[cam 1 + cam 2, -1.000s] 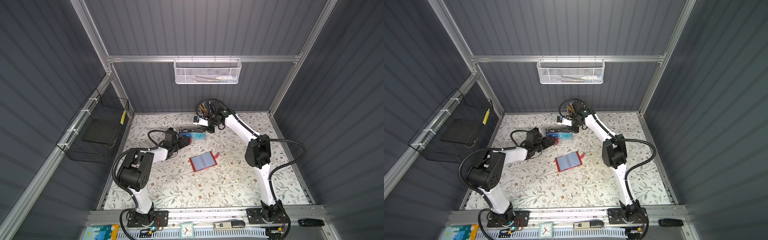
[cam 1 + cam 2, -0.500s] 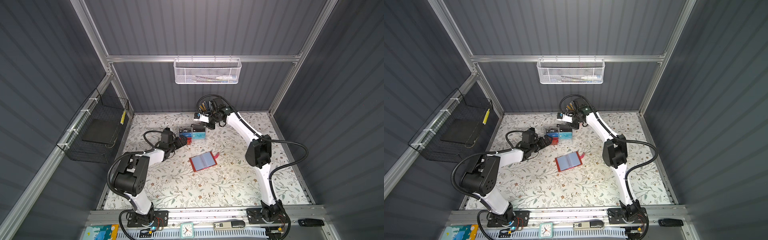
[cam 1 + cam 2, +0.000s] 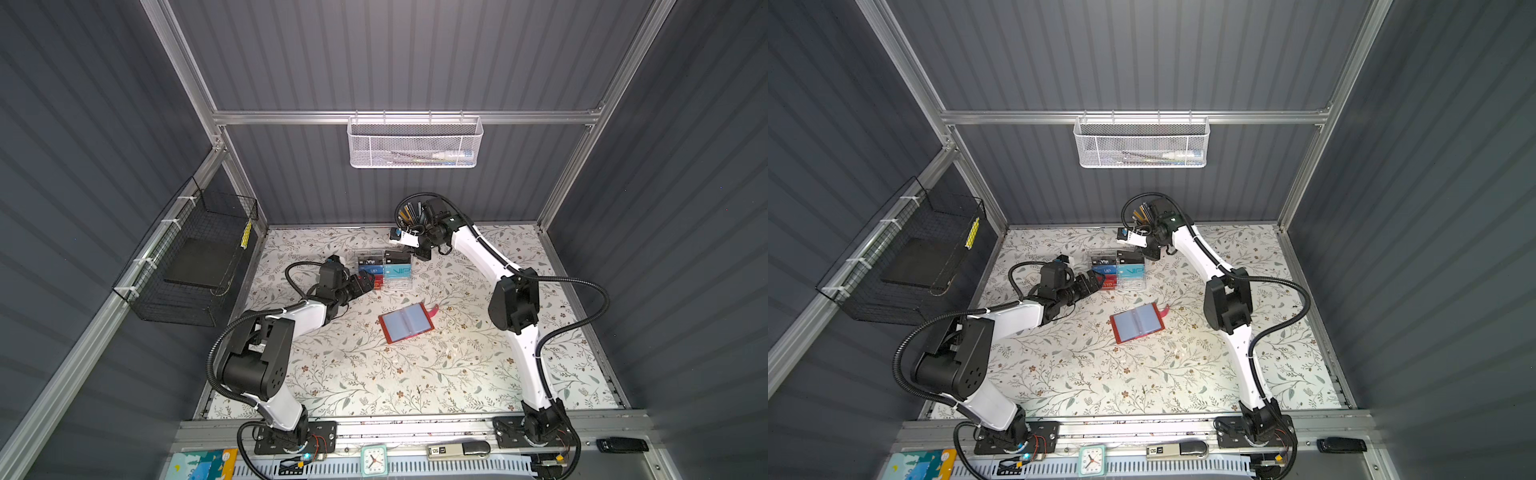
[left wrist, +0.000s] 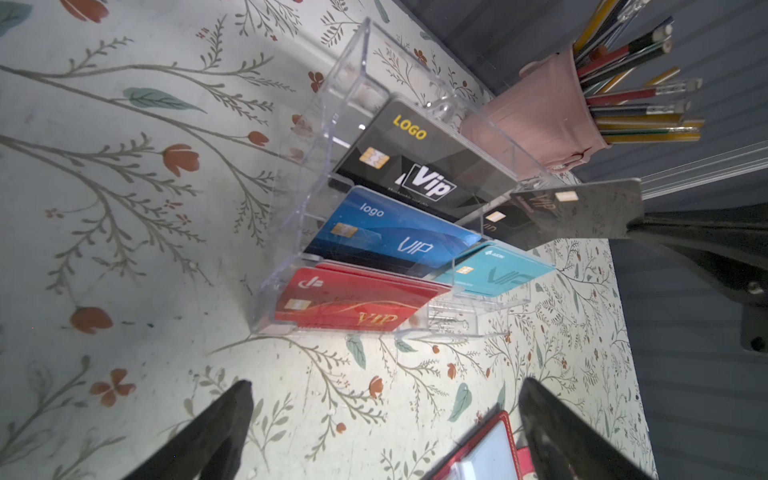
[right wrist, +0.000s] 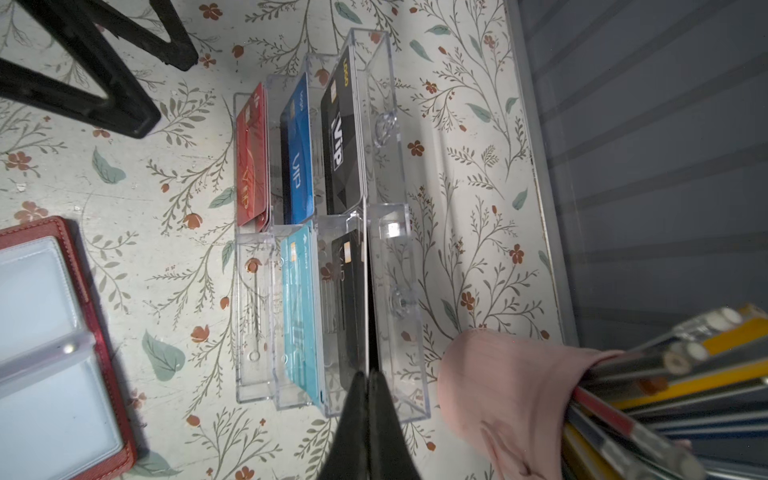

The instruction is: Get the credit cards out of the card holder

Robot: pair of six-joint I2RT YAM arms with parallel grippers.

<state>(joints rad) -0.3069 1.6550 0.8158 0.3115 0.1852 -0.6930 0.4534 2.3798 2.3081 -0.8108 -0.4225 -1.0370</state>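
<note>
Pencil cup [image 5: 511, 395] just beside clear box [image 5: 395, 124]

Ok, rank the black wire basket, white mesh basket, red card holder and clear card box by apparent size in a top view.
1. black wire basket
2. white mesh basket
3. card holder and clear card box: look about alike, unranked.

In the clear box [image 4: 345, 75], the black card [image 4: 424, 162] in the back row reads "LOGO" in yellow and "Vip" in white. The blue card [image 4: 390, 237] in the middle row reads "logo" and "VIP". The red card [image 4: 353, 303] in the front row reads "VIP" in gold. The teal card [image 4: 498, 274] beside the blue one shows a pale "VIP". A dark card [image 4: 590, 208] above the box's back row bears a faint "VIP".
</note>
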